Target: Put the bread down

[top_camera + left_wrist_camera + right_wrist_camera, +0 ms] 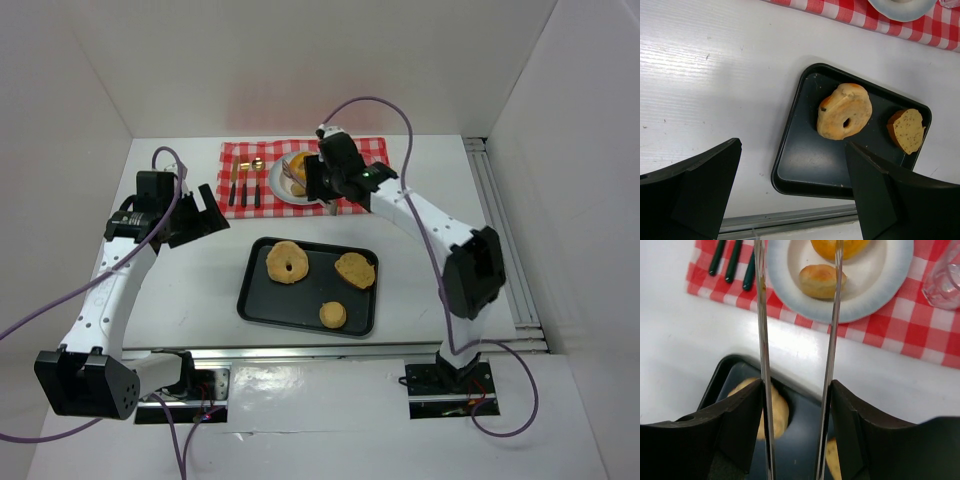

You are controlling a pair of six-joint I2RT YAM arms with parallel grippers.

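Clamping tongs (762, 340), right end effector (796, 388) faces plate (875, 302) (left end effector (794, 147) gapes, empty).

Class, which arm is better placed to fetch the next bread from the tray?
Probably right: the right claw grips tongs over the plate, while the left claw hangs open with no tool.

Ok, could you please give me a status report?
Left end effector open. Right end effector shut on tongs. Doughnut, bun on plate; ring, roll, second bun on tray. Nothing blocking.
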